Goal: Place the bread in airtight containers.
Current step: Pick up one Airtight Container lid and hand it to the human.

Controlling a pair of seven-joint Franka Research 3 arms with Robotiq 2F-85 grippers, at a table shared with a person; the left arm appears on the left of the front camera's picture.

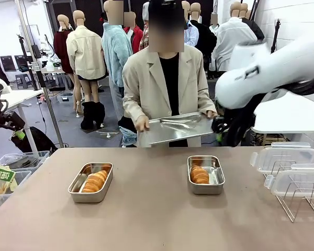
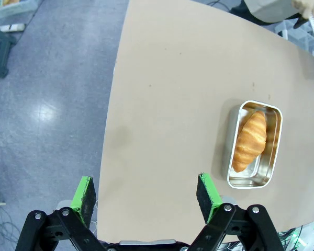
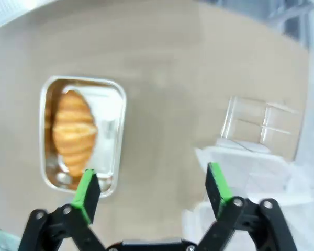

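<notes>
Two steel airtight containers stand open on the tan table, each with one golden bread roll lying in it. The left container holds bread, and the right container holds bread. My left gripper is open and empty, high over the table's edge; the left container and its bread lie off to one side of it. My right gripper is open and empty above the table, beside the right container and its bread. The right arm hangs high at the right.
Clear lids rest on a wire rack at the table's right, and the lids lie near my right gripper. A person across the table holds a flat metal tray. Plastic bins stand on the floor at left.
</notes>
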